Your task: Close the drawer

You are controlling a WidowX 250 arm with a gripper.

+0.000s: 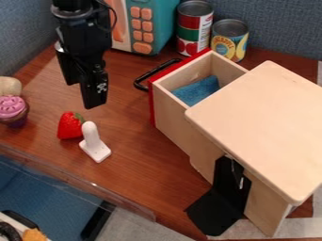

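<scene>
The drawer (171,110) stands pulled out of the light wooden cabinet (264,122), toward the upper left. It has a red front (152,104) with a black handle (143,80), and a blue cloth (196,90) lies inside it. My black gripper (93,87) hangs over the table to the left of the handle, apart from it and from the drawer.
A strawberry (69,125) and a white figure-like piece (93,141) stand below the gripper. A cupcake (12,110) is at the left edge. Two cans (194,28) and a toy microwave (143,23) stand behind. A black bracket (220,202) is by the cabinet's near side.
</scene>
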